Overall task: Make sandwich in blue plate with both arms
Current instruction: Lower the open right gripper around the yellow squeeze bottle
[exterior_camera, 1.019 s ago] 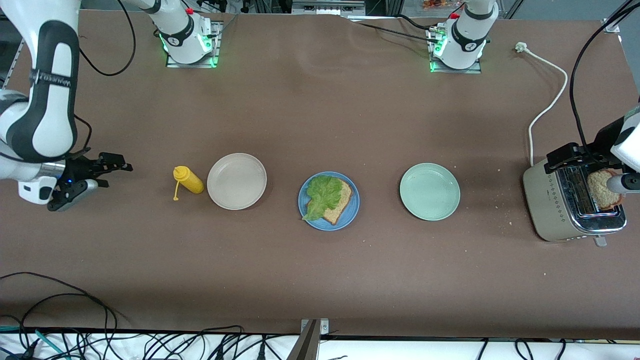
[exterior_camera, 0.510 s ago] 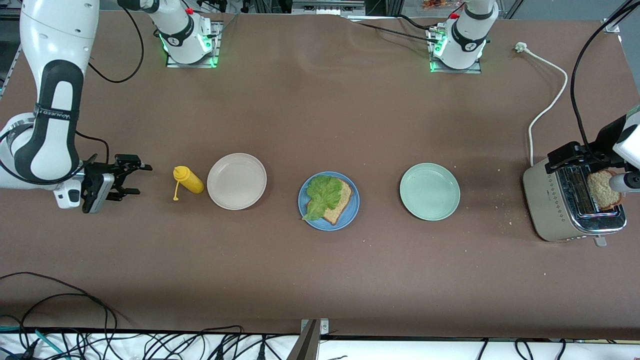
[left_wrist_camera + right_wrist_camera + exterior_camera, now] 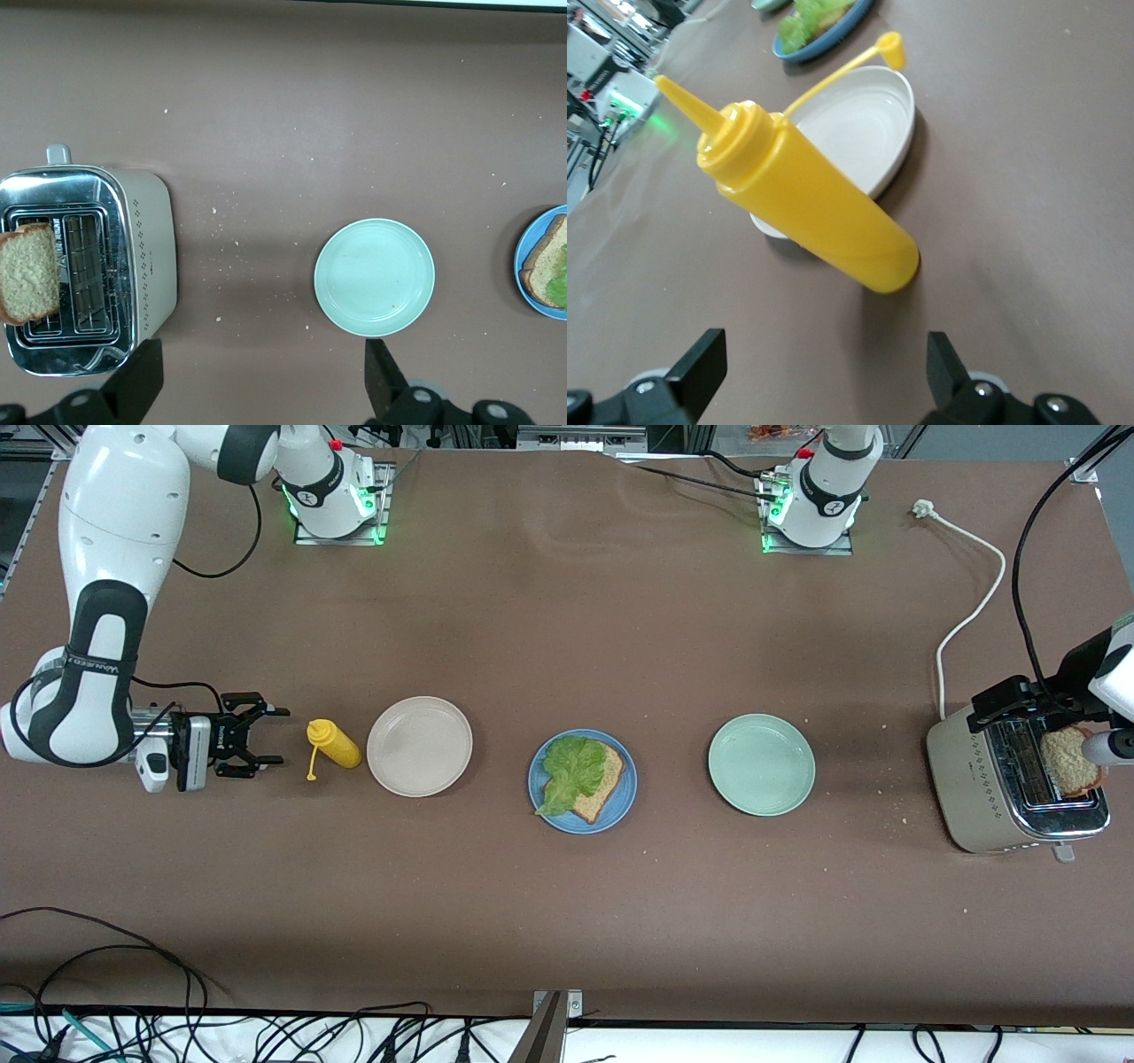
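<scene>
The blue plate (image 3: 622,808) sits mid-table with one brown bread slice (image 3: 604,783) and a green lettuce leaf (image 3: 571,766) on it; it also shows in the left wrist view (image 3: 523,276) and the right wrist view (image 3: 824,42). A second bread slice (image 3: 1067,762) stands in the toaster's slot (image 3: 28,273). My left gripper (image 3: 1010,701) is open and empty, high over the toaster (image 3: 257,385). My right gripper (image 3: 270,735) is open and empty, low, just short of the yellow squeeze bottle (image 3: 335,746) at the right arm's end (image 3: 824,381).
The yellow bottle (image 3: 806,208) stands upright, its tethered cap (image 3: 311,777) open, beside the beige-white plate (image 3: 419,746). A pale mint-green plate (image 3: 761,764) sits between the blue plate and the silver toaster (image 3: 966,779). The toaster's white cord (image 3: 970,615) trails toward the bases.
My right arm has swung its gripper along the table toward the yellow bottle and levelled it. The left arm and the bread in the toaster have not moved.
</scene>
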